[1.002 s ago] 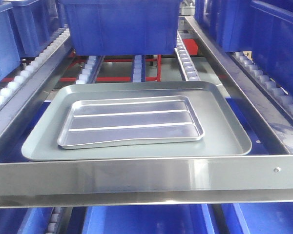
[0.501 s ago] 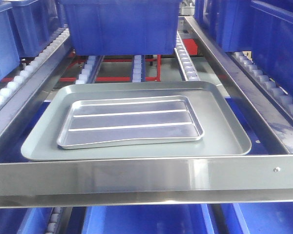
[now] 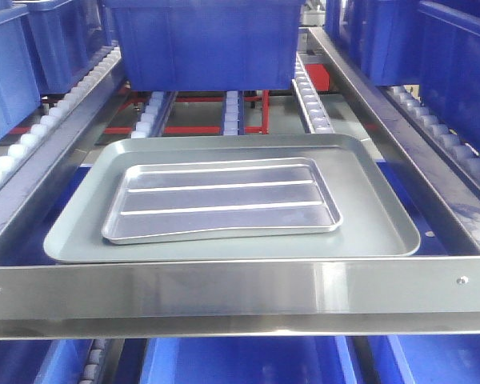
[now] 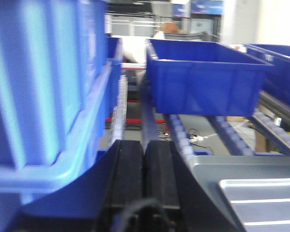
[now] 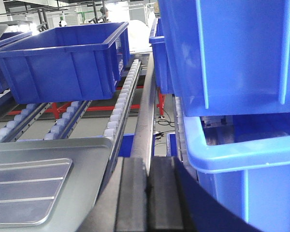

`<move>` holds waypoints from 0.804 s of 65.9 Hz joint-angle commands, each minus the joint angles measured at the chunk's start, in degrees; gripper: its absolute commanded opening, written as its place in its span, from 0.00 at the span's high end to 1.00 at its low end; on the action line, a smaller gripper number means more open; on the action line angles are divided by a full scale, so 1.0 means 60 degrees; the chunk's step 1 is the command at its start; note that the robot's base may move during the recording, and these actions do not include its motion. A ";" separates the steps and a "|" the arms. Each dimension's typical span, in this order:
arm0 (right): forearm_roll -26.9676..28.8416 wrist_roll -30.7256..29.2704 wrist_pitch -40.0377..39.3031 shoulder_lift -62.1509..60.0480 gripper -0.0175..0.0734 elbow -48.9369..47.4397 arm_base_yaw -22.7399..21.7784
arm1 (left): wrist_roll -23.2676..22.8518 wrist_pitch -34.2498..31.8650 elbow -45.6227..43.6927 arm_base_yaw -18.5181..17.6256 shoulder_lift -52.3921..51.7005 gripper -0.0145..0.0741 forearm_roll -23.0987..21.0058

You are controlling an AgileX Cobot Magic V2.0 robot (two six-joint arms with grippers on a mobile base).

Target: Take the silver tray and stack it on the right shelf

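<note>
The silver tray (image 3: 222,200), shiny with two raised ribs, lies flat inside a larger dull grey tray (image 3: 376,192) on the steel roller shelf, behind its brushed front bar (image 3: 240,292). Neither gripper shows in the front view. In the left wrist view my left gripper (image 4: 145,145) is shut and empty, with the grey tray (image 4: 217,166) and silver tray (image 4: 266,203) to its right. In the right wrist view my right gripper (image 5: 147,162) is shut and empty, with the grey tray (image 5: 63,147) and silver tray (image 5: 24,191) to its left.
A blue bin (image 3: 200,40) sits on the rollers behind the trays. More blue bins (image 3: 456,72) stand on the lanes at both sides, close by the left gripper (image 4: 43,87) and the right gripper (image 5: 241,72). White roller rails (image 3: 312,100) flank the trays.
The whole front view has shifted slightly, so the trays and rack sit a little further right in frame. The silver tray has not moved inside the grey tray.
</note>
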 commanded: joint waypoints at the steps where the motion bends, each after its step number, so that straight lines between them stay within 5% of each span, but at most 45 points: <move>1: -0.0115 -0.0016 -0.0786 -0.0176 0.74 -0.0005 -0.0048 | -0.0196 -0.0966 0.0210 0.0239 -0.0270 0.94 -0.0272; 10: -0.0115 -0.0016 -0.0786 -0.0176 0.74 -0.0005 -0.0048 | -0.0196 -0.0196 0.0348 0.0077 -0.0200 0.94 -0.0803; 27: -0.0115 -0.0016 -0.0786 -0.0176 0.74 -0.0005 -0.0048 | -0.0160 0.0357 0.0348 -0.0029 -0.0200 0.94 -0.0573; 53: -0.0115 -0.0016 -0.0786 -0.0176 0.74 -0.0005 -0.0048 | -0.0160 0.0177 0.0348 -0.0029 -0.0200 0.94 -0.0573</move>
